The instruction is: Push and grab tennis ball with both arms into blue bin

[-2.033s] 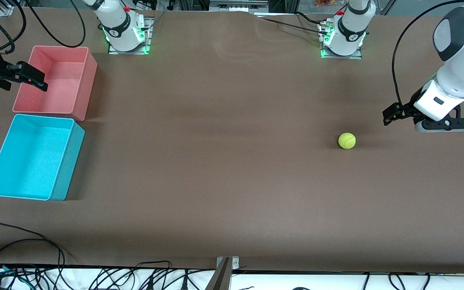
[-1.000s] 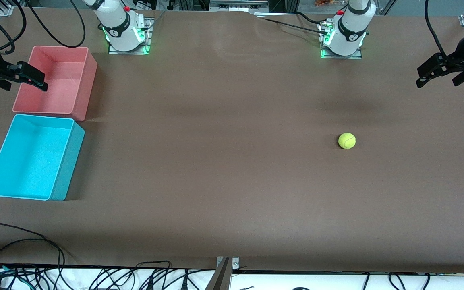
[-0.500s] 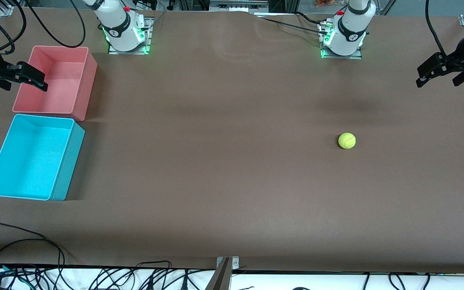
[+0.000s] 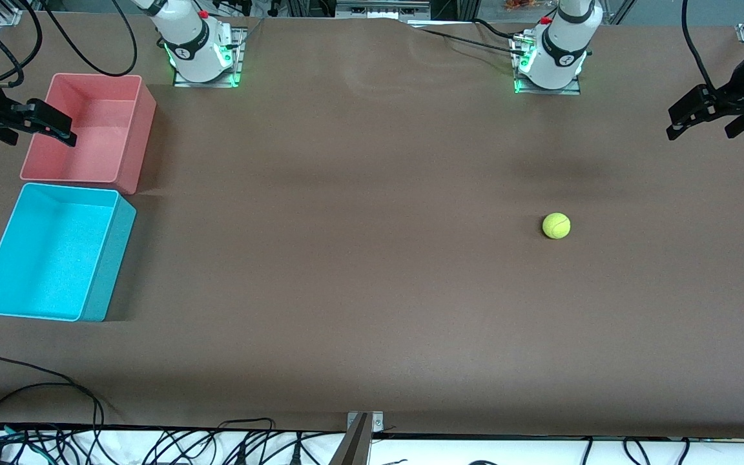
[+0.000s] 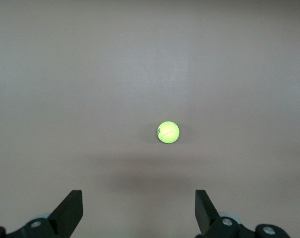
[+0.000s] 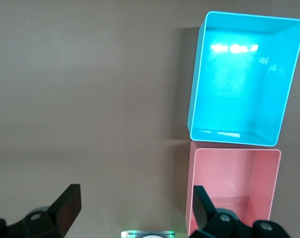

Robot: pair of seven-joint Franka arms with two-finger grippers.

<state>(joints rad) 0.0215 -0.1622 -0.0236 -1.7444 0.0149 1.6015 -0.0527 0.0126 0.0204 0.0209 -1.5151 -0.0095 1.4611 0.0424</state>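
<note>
Nothing has moved in the last second: the tennis ball [image 4: 556, 225] rests untouched on the worktop [image 4: 372, 271]. Both end effectors, left [image 4: 701, 119] and right [image 4: 36, 123], hover released (right over the pink bin [image 4: 133, 123]), so pushing toward the blue bin [image 4: 110, 258] is not started.

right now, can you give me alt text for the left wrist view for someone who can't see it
A small yellow-green tennis ball sits alone on a plain brown table. The left gripper hangs above it with its two black fingers spread wide, holding nothing.
</note>
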